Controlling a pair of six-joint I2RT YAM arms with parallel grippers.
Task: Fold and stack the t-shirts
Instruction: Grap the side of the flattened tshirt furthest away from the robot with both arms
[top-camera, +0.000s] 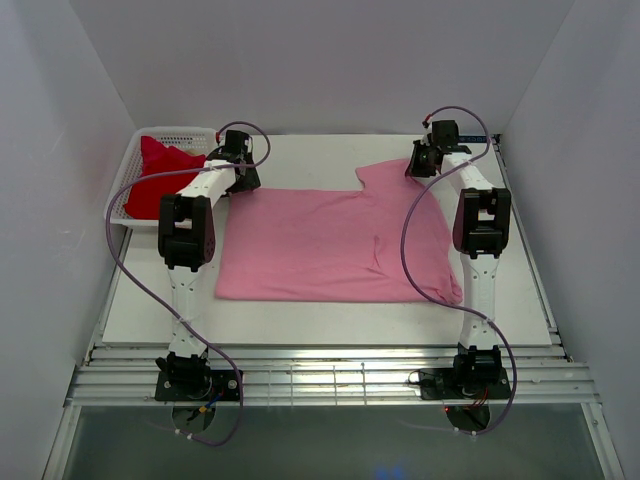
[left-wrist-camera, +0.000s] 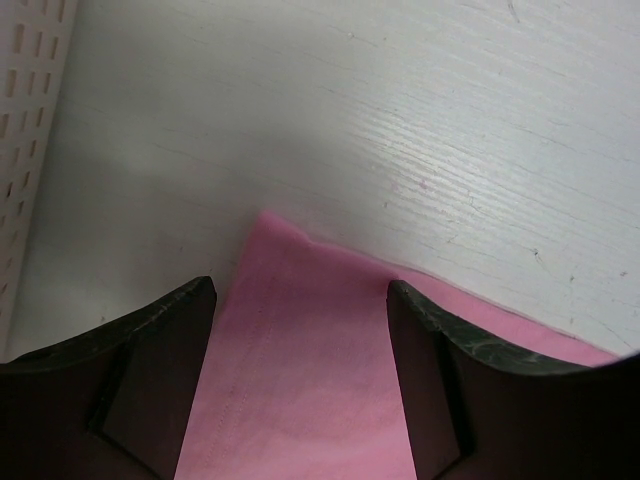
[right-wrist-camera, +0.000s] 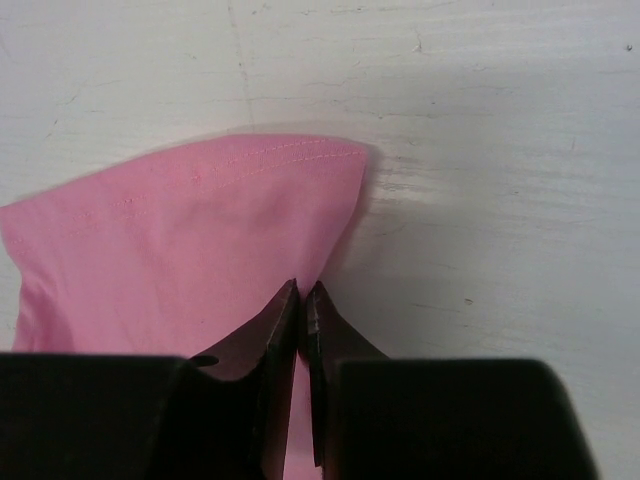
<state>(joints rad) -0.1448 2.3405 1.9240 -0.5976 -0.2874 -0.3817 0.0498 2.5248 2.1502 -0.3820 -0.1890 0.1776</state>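
Observation:
A light pink t-shirt (top-camera: 330, 245) lies spread flat in the middle of the white table. Its far left corner (left-wrist-camera: 300, 340) lies between the fingers of my left gripper (left-wrist-camera: 300, 300), which stands open just over the cloth. At the far right, the sleeve end (right-wrist-camera: 220, 230) is pinched at its right edge by my right gripper (right-wrist-camera: 303, 290), which is shut on it. In the top view the left gripper (top-camera: 243, 172) and right gripper (top-camera: 418, 165) sit at the shirt's two far corners. A bright red t-shirt (top-camera: 158, 172) lies bunched in the basket.
A white mesh basket (top-camera: 180, 133) stands at the far left of the table; its perforated wall (left-wrist-camera: 25, 130) is close to my left gripper. Grey walls enclose the table on three sides. Purple cables loop from both arms.

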